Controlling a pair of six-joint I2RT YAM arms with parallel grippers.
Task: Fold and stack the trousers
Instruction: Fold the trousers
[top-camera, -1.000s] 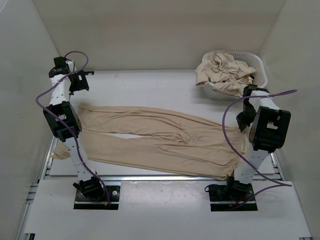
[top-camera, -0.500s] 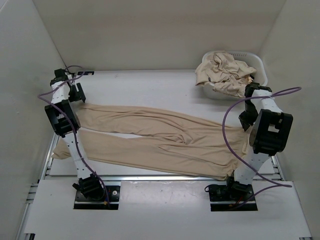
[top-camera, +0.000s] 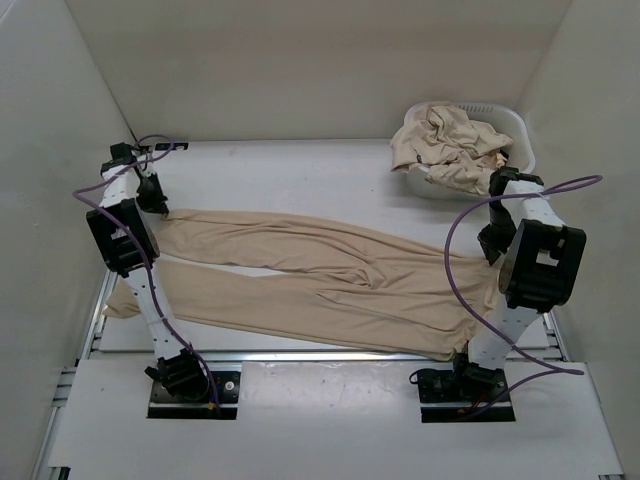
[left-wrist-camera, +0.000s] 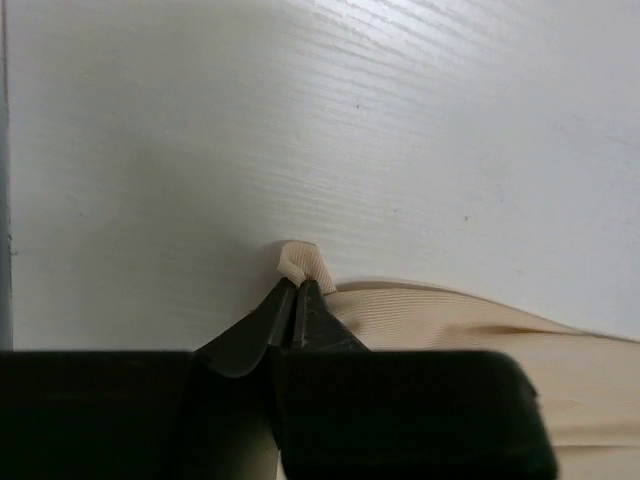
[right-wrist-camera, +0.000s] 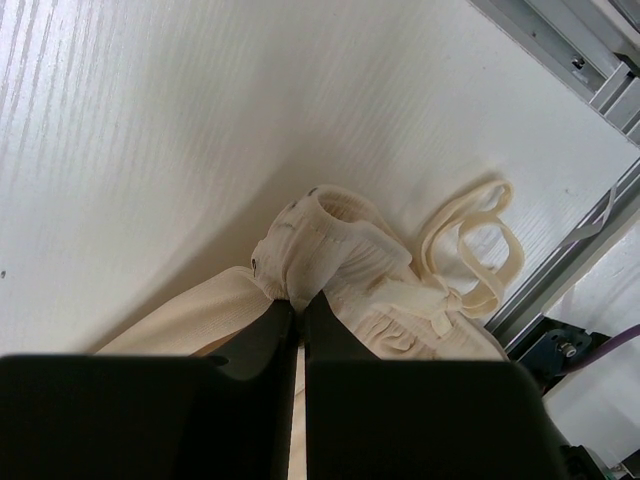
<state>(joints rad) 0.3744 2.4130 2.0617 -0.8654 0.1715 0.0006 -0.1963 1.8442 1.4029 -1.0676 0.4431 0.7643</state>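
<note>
Beige-tan trousers (top-camera: 320, 280) lie spread flat across the white table (top-camera: 300, 170), legs pointing left. The left gripper (left-wrist-camera: 298, 290) is pinched tight on a leg cuff; the right gripper (right-wrist-camera: 298, 305) is clamped on the bunched waistband. More beige cloth fills the white basket (top-camera: 515, 135) at the far right.

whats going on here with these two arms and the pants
One pair of trousers lies spread flat across the table. The left pincer is shut on the far leg's hem, and the right pincer is shut on the bunched waistband. More tan clothes sit crumpled in the white basket at the far right.
</note>
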